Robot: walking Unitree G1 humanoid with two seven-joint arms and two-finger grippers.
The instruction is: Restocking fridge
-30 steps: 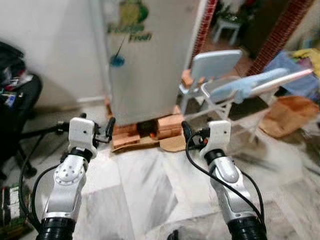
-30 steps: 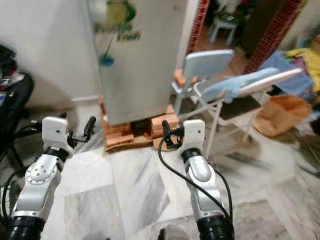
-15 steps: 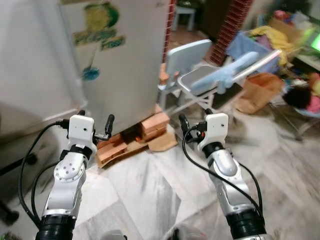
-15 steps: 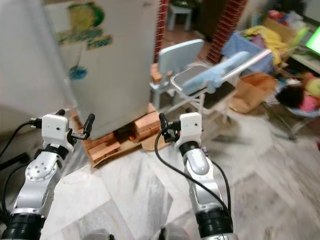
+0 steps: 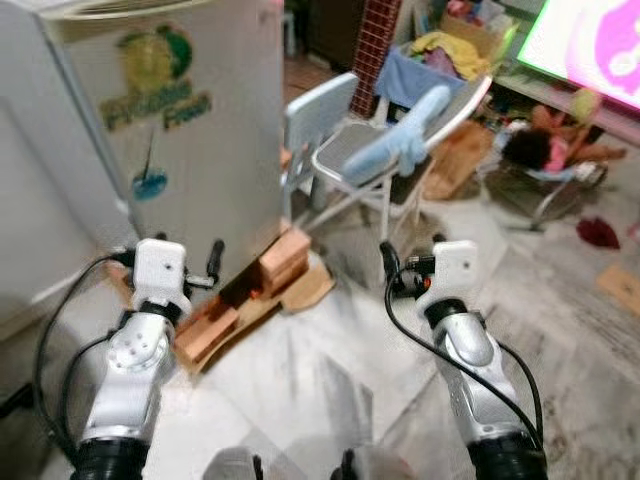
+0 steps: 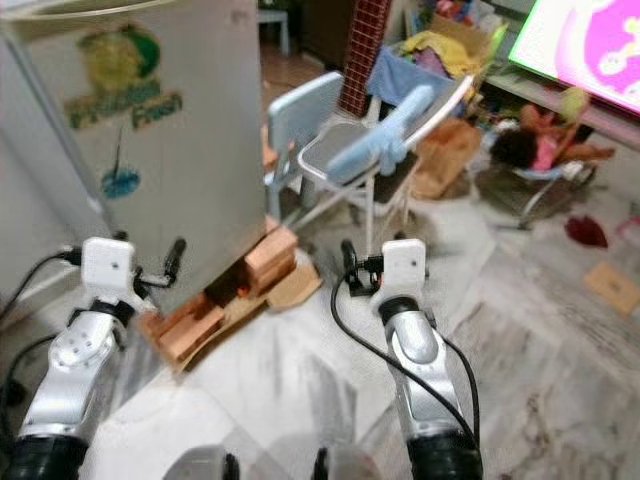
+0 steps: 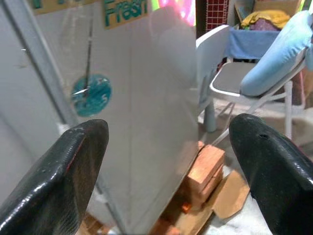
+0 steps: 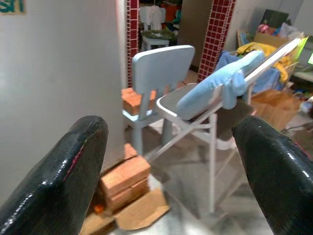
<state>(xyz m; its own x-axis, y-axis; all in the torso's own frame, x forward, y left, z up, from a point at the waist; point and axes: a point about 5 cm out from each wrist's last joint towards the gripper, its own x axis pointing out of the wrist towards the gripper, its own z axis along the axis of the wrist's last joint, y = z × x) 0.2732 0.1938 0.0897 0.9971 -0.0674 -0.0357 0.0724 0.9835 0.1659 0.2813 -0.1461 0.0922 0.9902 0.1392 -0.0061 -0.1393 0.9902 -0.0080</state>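
Note:
A white fridge (image 5: 190,130) with a green "Fresh" sticker (image 7: 124,9) stands ahead on the left, its door shut, raised on stacked bricks (image 5: 285,255). My left gripper (image 5: 168,256) is held out in front of the fridge's lower corner, apart from it. It is open, and nothing lies between its fingers (image 7: 73,166). My right gripper (image 5: 413,262) is held out over the marble floor to the right of the bricks. It is open too, and its fingers (image 8: 274,161) are empty.
A small pale blue chair (image 5: 320,110) and a folding chair with a blue cushion (image 5: 405,140) stand right of the fridge. Cardboard (image 5: 310,290) lies by the bricks. Farther right are a paper bag (image 5: 455,160), a bouncer seat (image 5: 545,165) and a bright screen (image 5: 590,45).
The whole view has swung to the right, so the fridge now sits further left and the screen has come into view. Both arms keep the same open, empty pose.

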